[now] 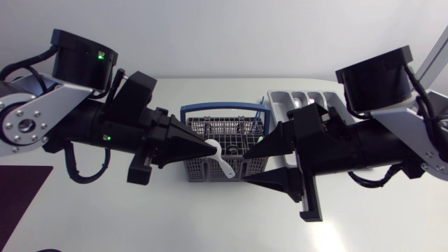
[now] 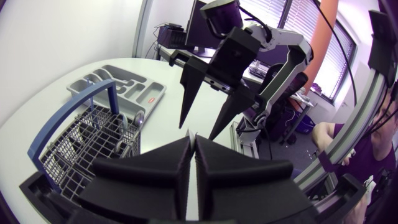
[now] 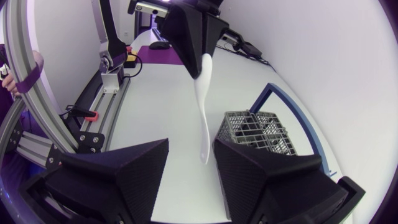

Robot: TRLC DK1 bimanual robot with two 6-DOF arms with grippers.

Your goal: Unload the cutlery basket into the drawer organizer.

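A white plastic utensil (image 1: 224, 165) hangs over the front of the grey wire cutlery basket (image 1: 203, 170), which has a blue handle. My left gripper (image 1: 208, 149) is shut on the utensil's upper end. In the right wrist view the utensil (image 3: 203, 112) points down from the left gripper (image 3: 200, 46), and its free end lies between the open fingers of my right gripper (image 3: 191, 152) without touching them. The right gripper (image 1: 253, 164) stands at the basket's right end. The grey drawer organizer (image 1: 283, 101) lies behind it, partly hidden by the right arm.
Dark cutlery (image 1: 238, 136) still stands inside the basket. In the left wrist view the basket (image 2: 74, 146) sits beside the organizer (image 2: 134, 93) on the white table. A purple mat (image 1: 21, 182) lies at the table's left edge.
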